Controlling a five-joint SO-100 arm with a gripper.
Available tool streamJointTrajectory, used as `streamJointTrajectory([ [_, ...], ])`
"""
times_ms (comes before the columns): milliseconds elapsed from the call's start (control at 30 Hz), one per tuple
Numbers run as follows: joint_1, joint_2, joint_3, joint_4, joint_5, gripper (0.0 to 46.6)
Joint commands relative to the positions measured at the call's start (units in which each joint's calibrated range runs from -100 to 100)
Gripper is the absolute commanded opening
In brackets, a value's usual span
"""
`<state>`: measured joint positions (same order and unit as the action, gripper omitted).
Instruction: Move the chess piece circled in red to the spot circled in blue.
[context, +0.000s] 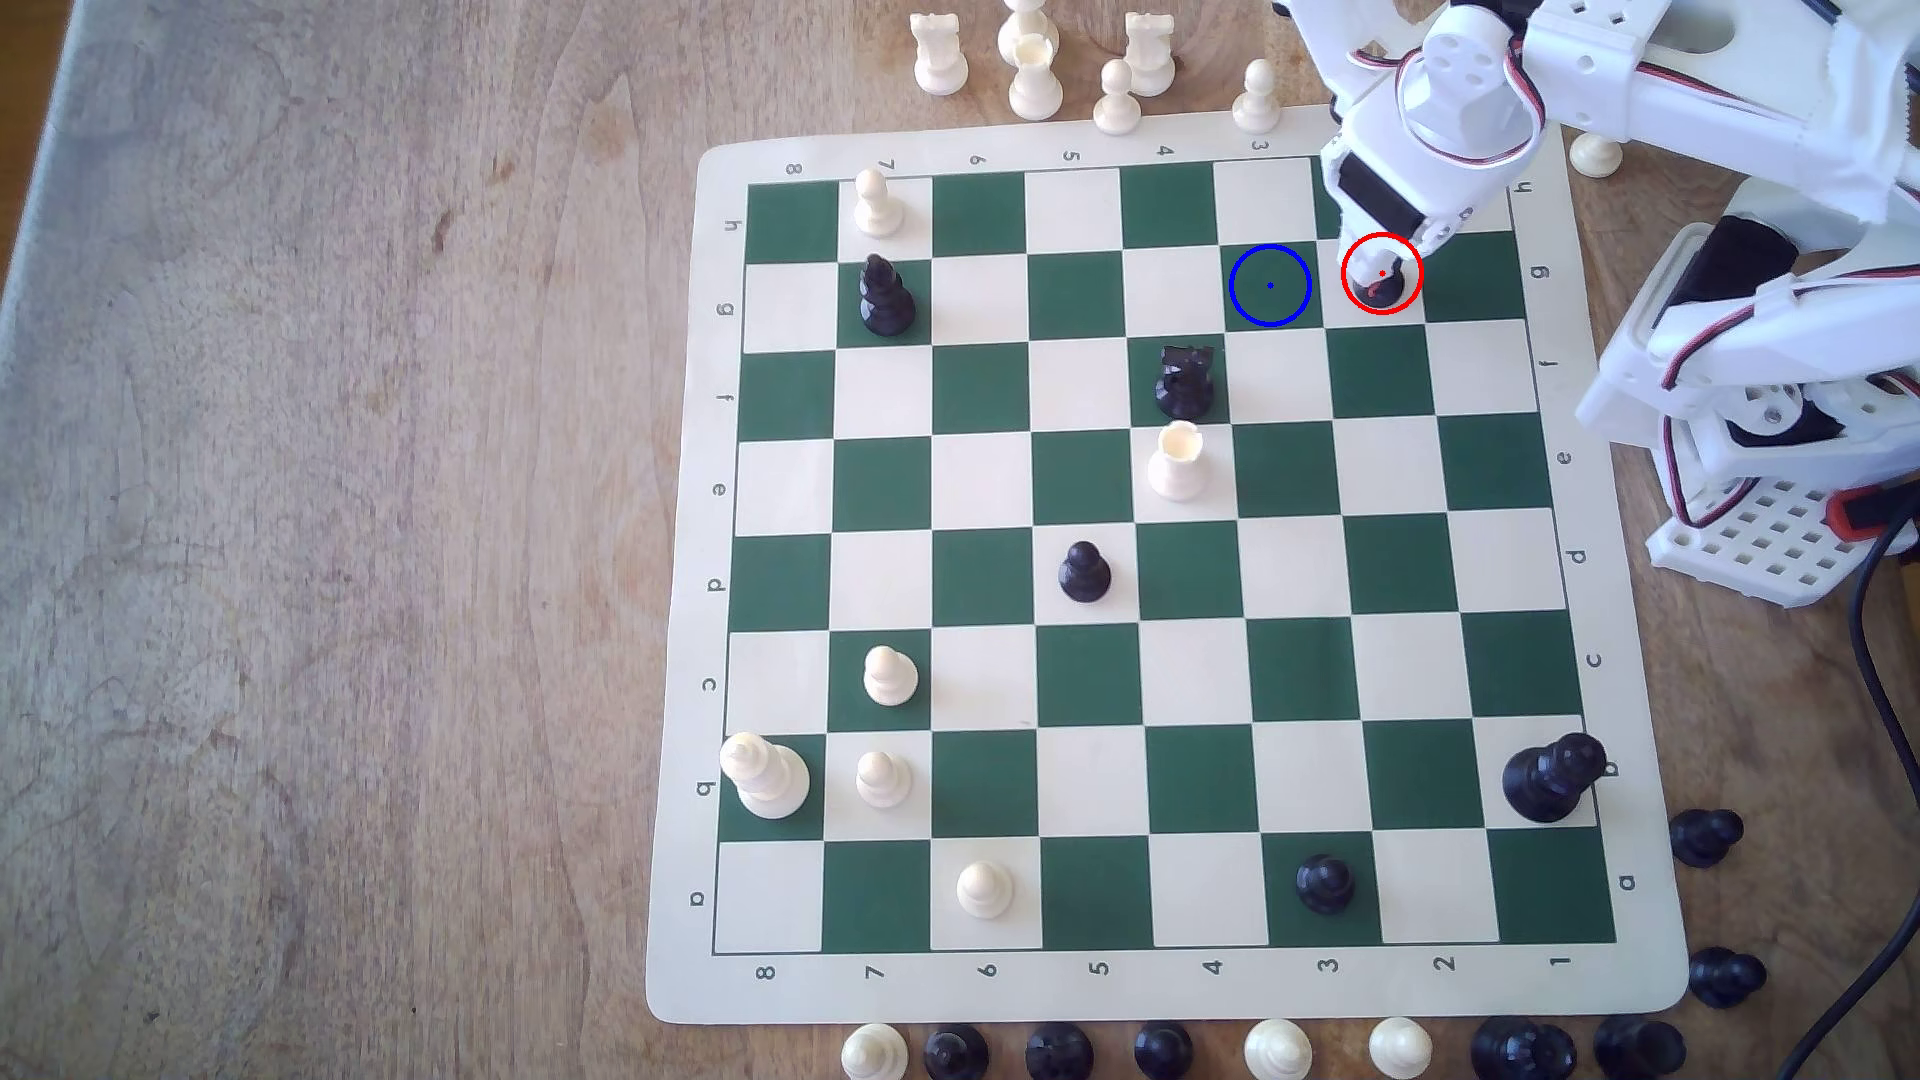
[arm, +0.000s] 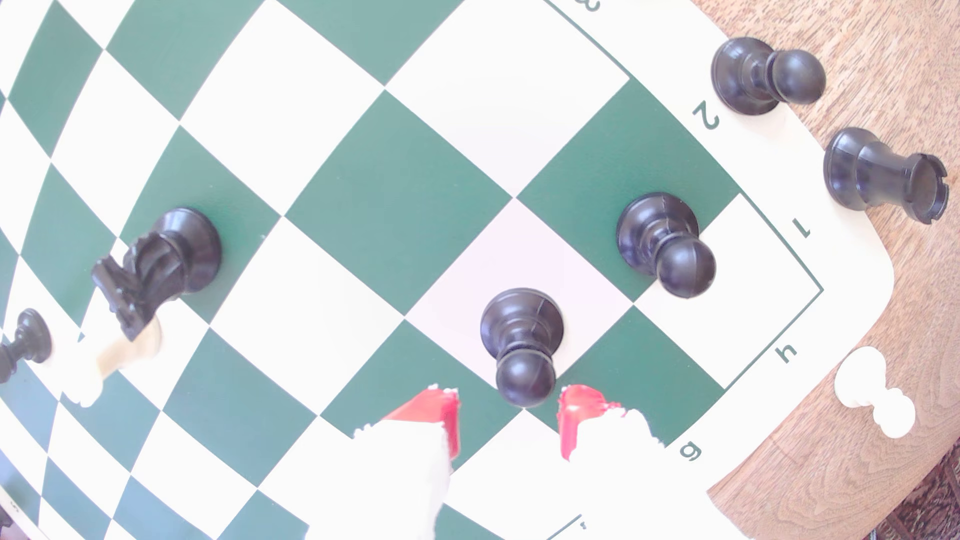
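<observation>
The chess piece circled in red (context: 1378, 286) is a small black pawn on a cream square near the board's far right corner in the exterior view; the arm covers most of it. In the wrist view this pawn (arm: 521, 332) stands upright. My gripper (context: 1390, 258) hangs right over it and is closed on it. The red-padded fingertips (arm: 434, 410) flank the pawn's ball head. The spot circled in blue (context: 1270, 285) is a bare dark green square, one square to the exterior view's left of the pawn.
A second black pawn (arm: 658, 244) stands one square over from the circled one. A black knight (context: 1184, 382) and a white piece (context: 1176, 462) stand nearer mid-board. Off the mat's corner stand a black pawn (arm: 753, 78), a black rook (arm: 883, 171) and a white pawn (arm: 872, 394). Captured pieces line the board's edges.
</observation>
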<state>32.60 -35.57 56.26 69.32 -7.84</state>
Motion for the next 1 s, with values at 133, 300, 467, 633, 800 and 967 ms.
streamJointTrajectory([
  [133, 0.76, 0.59, 0.77, -2.66, 0.68, 11.3],
  [300, 0.61, 1.87, 1.58, -4.62, 0.63, 11.2],
  [467, 0.61, 2.55, 2.4, -6.18, 0.68, 11.2],
  [633, 0.37, 2.8, 2.4, -6.51, 0.68, 10.7],
  [800, 0.06, 2.97, 2.4, -6.51, 0.63, 9.7],
  [967, -0.25, 3.14, 2.4, -6.59, 0.49, 9.7],
])
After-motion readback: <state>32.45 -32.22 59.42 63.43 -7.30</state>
